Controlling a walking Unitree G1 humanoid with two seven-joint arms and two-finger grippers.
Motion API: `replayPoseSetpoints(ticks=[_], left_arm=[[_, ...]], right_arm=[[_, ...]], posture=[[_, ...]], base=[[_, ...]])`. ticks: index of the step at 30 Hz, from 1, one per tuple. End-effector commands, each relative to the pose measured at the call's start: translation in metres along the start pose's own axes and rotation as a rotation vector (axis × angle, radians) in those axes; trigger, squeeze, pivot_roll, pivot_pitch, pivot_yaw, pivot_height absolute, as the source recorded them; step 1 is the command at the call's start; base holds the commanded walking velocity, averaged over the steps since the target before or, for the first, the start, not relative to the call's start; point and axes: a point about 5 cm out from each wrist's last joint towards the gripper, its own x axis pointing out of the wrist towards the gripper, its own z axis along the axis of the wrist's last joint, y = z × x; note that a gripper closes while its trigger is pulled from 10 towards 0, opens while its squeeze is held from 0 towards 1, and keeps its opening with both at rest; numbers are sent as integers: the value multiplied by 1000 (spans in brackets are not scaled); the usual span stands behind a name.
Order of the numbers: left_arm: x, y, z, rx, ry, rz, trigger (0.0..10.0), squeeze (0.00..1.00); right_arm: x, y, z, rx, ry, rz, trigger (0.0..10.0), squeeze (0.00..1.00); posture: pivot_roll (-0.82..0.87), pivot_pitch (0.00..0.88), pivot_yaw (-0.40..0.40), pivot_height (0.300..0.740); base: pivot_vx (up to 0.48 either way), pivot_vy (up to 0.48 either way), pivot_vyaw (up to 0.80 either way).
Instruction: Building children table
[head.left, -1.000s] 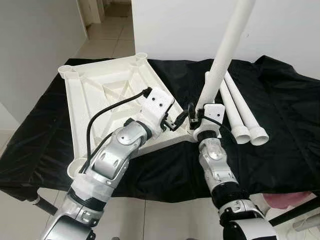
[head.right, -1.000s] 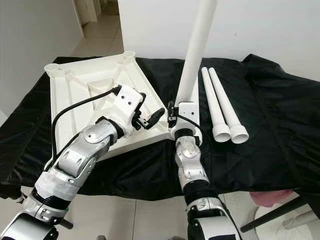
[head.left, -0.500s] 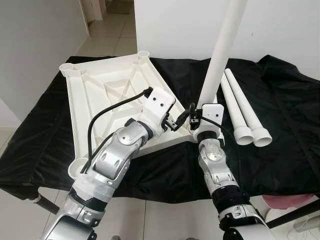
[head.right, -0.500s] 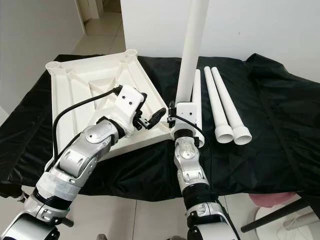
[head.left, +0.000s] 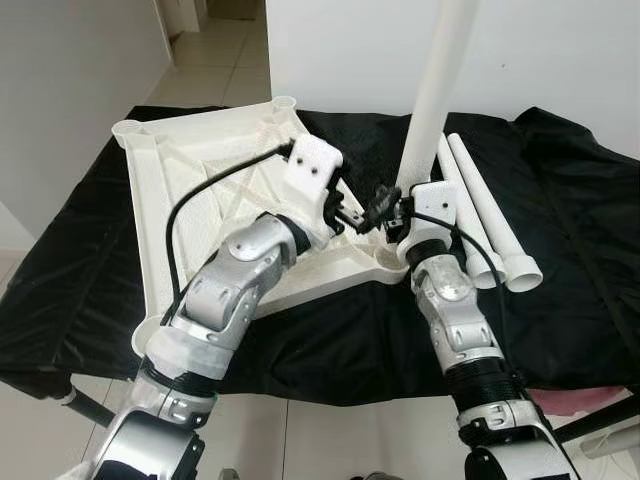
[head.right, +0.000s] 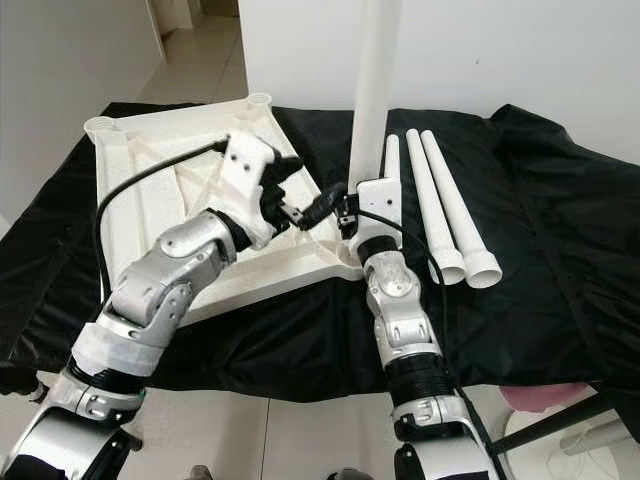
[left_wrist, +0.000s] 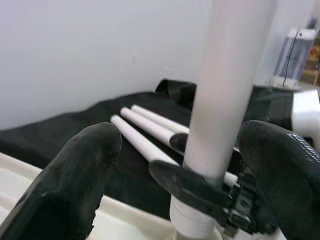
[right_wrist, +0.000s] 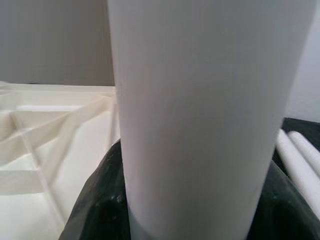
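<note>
A white table top (head.left: 190, 180) lies upside down on the black cloth, ribs facing up. A white leg (head.left: 435, 90) stands almost upright at its near right corner socket (head.left: 392, 262). The leg's threaded end (left_wrist: 192, 222) meets that socket. My right gripper (head.left: 398, 218) is shut on the leg low down, and the wrist view shows the leg (right_wrist: 200, 115) between its fingers (right_wrist: 100, 200). My left gripper (head.left: 366, 214) reaches in from the left and is open. Its fingers (left_wrist: 75, 185) stand either side of the leg (left_wrist: 230, 90) without touching it.
Three loose white legs (head.right: 440, 200) lie side by side on the black cloth (head.left: 580, 230) to the right of the upright leg. A white wall runs close behind the table. Tiled floor (head.left: 215, 60) shows at the far left, and the table's front edge is near my body.
The held leg has swung from a rightward lean to nearly upright. My left gripper has risen and closed in on the leg's base. The head camera has shifted slightly.
</note>
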Motion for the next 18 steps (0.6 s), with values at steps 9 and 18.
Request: replayPoseSetpoints(ticks=[9,18], left_arm=[[1,-20,24,-80,-94,-371,10000,0],[-4,-29,40,-126,-104,-604,10000,0]], right_arm=[[-2,0,17,-16,9,287,10000,0],[-22,-3,15,-26,107,620,10000,0]], posture=[[-50,0,-6,740],[-52,0,4,740]], base=[[0,0,0],[0,0,0]])
